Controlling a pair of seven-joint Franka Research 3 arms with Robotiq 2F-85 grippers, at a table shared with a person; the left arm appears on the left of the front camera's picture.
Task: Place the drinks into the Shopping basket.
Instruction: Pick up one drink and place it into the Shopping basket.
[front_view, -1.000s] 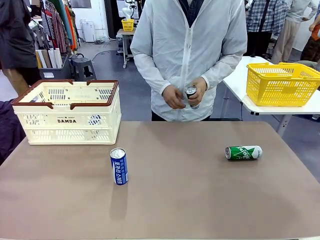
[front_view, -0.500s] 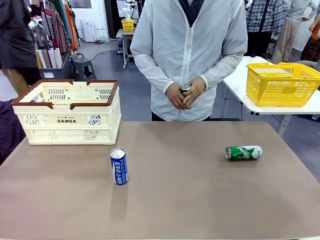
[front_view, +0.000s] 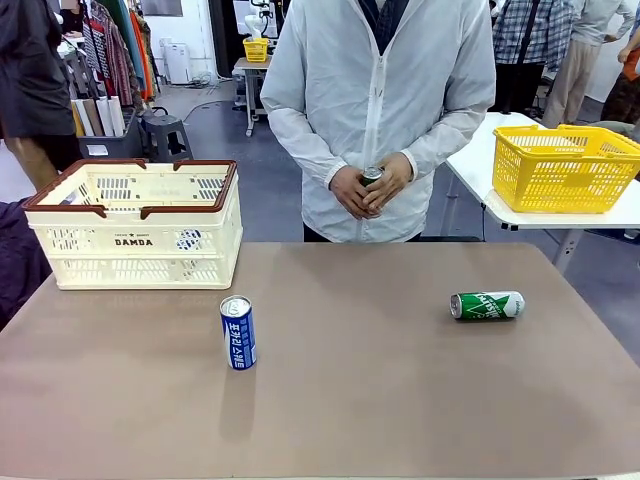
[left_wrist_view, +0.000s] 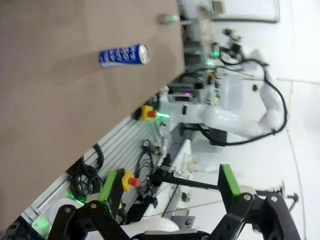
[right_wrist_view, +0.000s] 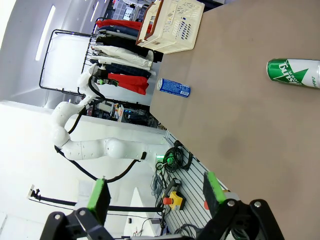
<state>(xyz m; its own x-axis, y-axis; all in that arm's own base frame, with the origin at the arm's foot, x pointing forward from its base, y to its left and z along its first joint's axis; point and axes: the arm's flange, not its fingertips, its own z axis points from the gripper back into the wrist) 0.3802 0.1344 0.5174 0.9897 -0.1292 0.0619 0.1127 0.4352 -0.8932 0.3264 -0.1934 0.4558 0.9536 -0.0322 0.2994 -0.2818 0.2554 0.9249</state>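
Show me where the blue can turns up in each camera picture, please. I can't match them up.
Front view: the blue can stands upright, left of the middle, just in front of the Shopping basket.
Left wrist view: upper left of centre, looking sideways because the picture is rolled.
Right wrist view: upper middle, below the basket.
Shared landmark: the brown table it stands on.

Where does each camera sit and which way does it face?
Front: between the arms, facing across the table at the person's hands, Shopping basket, blue can, green can.
Left wrist: along the open left gripper, past the blue can toward the right arm.
Right wrist: along the open right gripper toward both cans and the basket.
Shared: all see the blue can.
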